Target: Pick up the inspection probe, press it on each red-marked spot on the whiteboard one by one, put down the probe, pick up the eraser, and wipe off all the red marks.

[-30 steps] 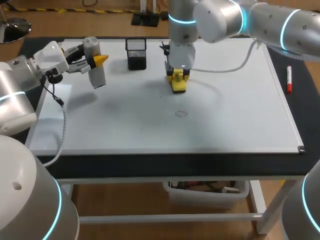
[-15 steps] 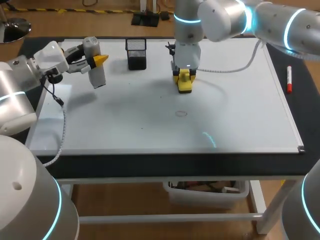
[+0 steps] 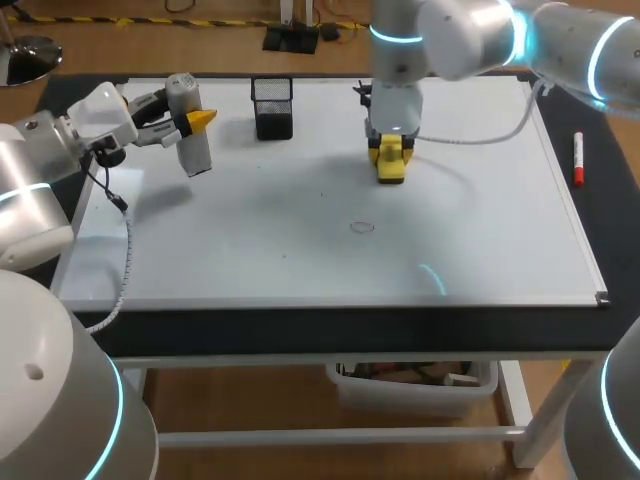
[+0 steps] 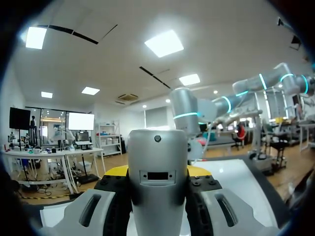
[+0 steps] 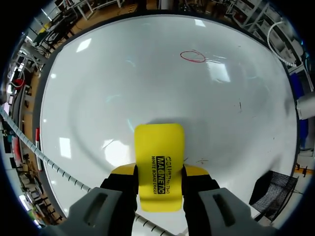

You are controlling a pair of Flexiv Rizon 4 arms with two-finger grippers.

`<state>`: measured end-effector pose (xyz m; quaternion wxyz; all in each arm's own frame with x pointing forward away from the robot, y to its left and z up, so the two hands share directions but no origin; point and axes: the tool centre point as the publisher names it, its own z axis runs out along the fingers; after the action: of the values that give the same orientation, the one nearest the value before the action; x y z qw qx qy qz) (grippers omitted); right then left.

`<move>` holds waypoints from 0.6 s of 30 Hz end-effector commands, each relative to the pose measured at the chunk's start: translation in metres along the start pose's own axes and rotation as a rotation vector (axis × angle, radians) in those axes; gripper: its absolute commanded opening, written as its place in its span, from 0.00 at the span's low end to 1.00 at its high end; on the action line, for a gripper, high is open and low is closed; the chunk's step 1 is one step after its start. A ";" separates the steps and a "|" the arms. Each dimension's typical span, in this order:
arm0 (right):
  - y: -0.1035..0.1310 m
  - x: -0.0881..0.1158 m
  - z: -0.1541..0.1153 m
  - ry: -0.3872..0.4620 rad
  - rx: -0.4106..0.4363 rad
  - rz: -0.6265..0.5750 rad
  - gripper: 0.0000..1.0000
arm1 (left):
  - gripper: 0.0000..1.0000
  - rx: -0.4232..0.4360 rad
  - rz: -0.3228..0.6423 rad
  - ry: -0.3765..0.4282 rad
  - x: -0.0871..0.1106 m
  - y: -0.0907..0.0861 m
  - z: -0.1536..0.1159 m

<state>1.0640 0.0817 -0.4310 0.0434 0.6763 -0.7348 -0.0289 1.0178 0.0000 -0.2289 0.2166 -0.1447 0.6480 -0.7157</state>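
Board layout, seen from above/behind
Whiteboard [image 3: 480, 230] lies flat on surface [image 3: 300, 330], covering most of it. Back-L corner: probe [image 3: 195, 150], roughly upright, gripped from both sides by left tool [image 3: 195, 120], above the board. Just R of it, near back edge: pen cup [image 3: 272, 108] standing on board. R of cup, back-middle: eraser [image 3: 391, 168] clamped in right tool [image 3: 391, 160], down at the board; contact w/ board can't tell. Mark [image 3: 362, 227] sits near board's middle, in front of & slightly L of eraser, well apart. Right wrist view: mark [image 5: 193, 56] lies ahead of eraser [image 5: 159, 164]. Marker [image 3: 578, 158] lies off the board on surface strip along R edge, toward back.
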 end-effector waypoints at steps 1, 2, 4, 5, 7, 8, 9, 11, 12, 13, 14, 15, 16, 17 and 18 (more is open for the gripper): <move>-0.002 0.015 -0.004 -0.014 0.000 0.014 0.00 | 0.00 0.005 0.003 -0.002 0.000 0.001 0.001; -0.002 0.020 -0.006 -0.017 -0.008 0.023 0.00 | 0.00 0.005 0.003 -0.002 0.000 0.001 0.001; -0.002 0.032 -0.009 -0.015 -0.018 0.047 0.00 | 0.00 0.005 0.003 -0.002 0.000 0.001 0.001; -0.001 0.040 -0.011 -0.015 -0.020 0.062 0.00 | 0.00 0.005 0.003 -0.002 0.000 0.001 0.001; -0.002 0.056 -0.013 -0.011 -0.024 0.093 0.00 | 0.00 0.005 0.003 -0.002 0.000 0.001 0.001; -0.002 0.065 -0.014 -0.010 -0.022 0.114 0.00 | 0.00 0.005 0.003 -0.002 0.000 0.001 0.001; -0.003 0.074 -0.015 -0.009 -0.022 0.137 0.00 | 0.00 0.005 0.003 -0.002 0.000 0.001 0.001; -0.004 0.093 -0.019 -0.009 -0.017 0.181 0.00 | 0.00 0.005 0.003 -0.002 0.000 0.001 0.001; -0.004 0.102 -0.021 -0.012 -0.016 0.203 0.00 | 0.00 0.005 0.003 -0.002 0.000 0.001 0.001; -0.005 0.111 -0.023 -0.013 -0.010 0.223 0.00 | 0.00 0.005 0.003 -0.002 0.000 0.001 0.001; -0.005 0.118 -0.025 -0.014 -0.005 0.241 0.00 | 0.00 0.005 0.003 -0.002 0.000 0.001 0.001; -0.006 0.126 -0.027 -0.016 -0.001 0.260 0.00 | 0.00 0.005 0.003 -0.002 0.000 0.001 0.001; -0.006 0.133 -0.029 -0.017 0.002 0.278 0.00 | 0.00 0.005 0.003 -0.002 0.000 0.001 0.001; -0.007 0.139 -0.031 -0.016 0.009 0.292 0.00 | 0.00 0.005 0.003 -0.002 0.000 0.001 0.001; -0.007 0.145 -0.033 -0.017 0.013 0.306 0.00 | 0.00 0.005 0.003 -0.002 0.000 0.001 0.001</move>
<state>1.0764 -0.0381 -0.4078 0.0506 0.5581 -0.8279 -0.0228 1.0178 0.0000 -0.2289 0.2166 -0.1447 0.6480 -0.7157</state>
